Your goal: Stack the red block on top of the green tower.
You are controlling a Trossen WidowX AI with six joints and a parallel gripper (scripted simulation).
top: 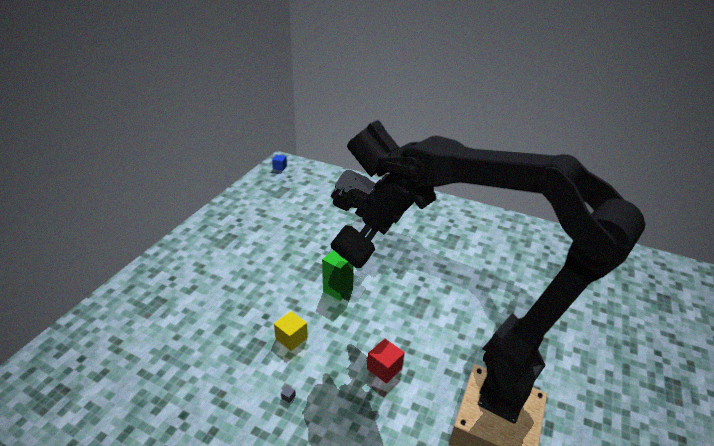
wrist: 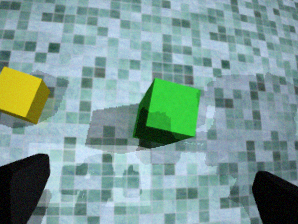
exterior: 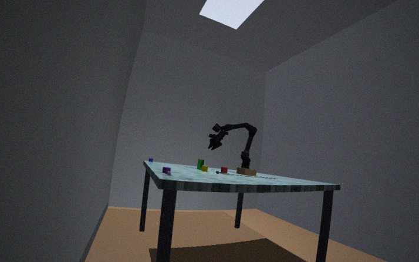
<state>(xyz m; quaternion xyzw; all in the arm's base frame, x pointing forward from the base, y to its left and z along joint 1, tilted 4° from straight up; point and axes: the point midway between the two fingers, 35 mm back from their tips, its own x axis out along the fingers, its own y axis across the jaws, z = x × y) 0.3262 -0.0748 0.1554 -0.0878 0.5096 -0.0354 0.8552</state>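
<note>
Red block (top: pixel 385 360): plain glossy cube, no markings, lower centre of the top view, alone on the table (top: pixel 127 310).
Tower (top: pixel 337 275): green, upright, mid-frame.
Gripper (top: pixel 361 241): spread wide, empty, above the tower.

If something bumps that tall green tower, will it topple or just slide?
The green tower stands taller than it is wide, so a bump near its top would probably tip it. A low push might slide it instead. Its flat faces suggest it won't roll. The open end effector hovers above it.

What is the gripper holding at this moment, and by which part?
Nothing. The gripper is open above the green tower; the red block sits on the table.
</note>
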